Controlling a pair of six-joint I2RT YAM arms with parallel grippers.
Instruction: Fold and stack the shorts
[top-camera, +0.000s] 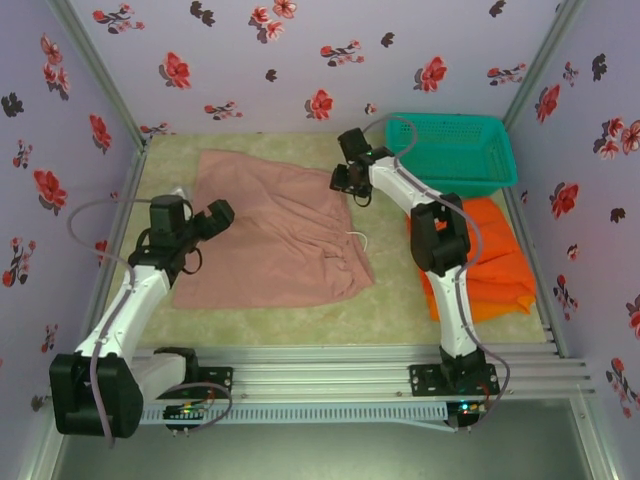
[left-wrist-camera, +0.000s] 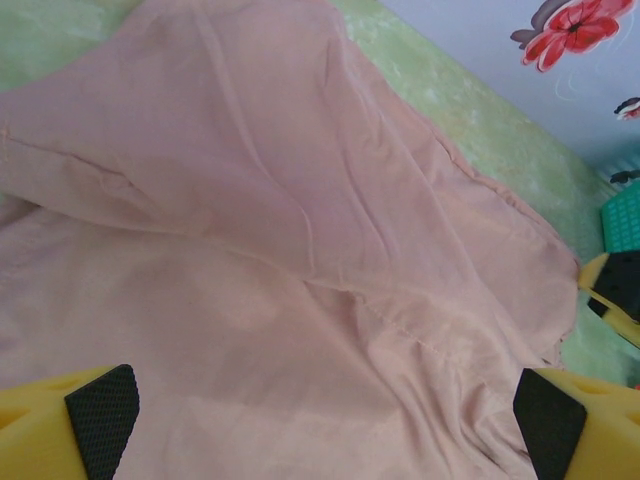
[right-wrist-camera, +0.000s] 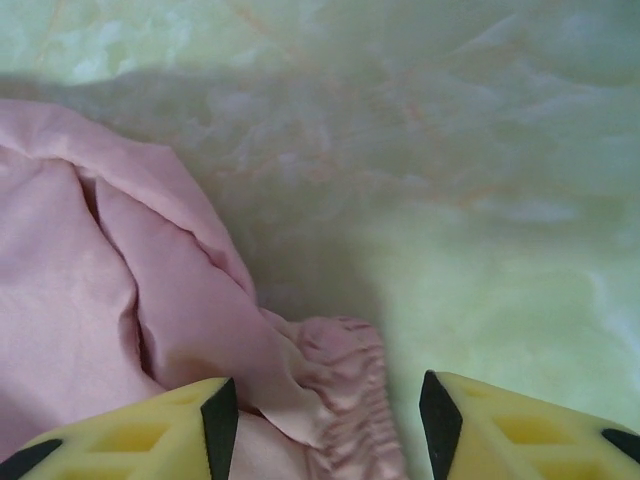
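The pink-beige shorts lie spread and rumpled across the middle of the table, a white drawstring showing at their right edge. My left gripper hangs open over their left side, with cloth below and nothing between the pads. My right gripper sits at the far right corner of these shorts. Its jaws straddle the gathered waistband; the left pad is above the cloth, the right pad stands apart from it. Folded orange shorts lie at the right, partly behind the right arm.
A teal mesh basket stands at the back right, just behind the orange shorts. Flowered walls close in the table on three sides. Bare green tabletop runs along the front, between the pink shorts and the arm rail.
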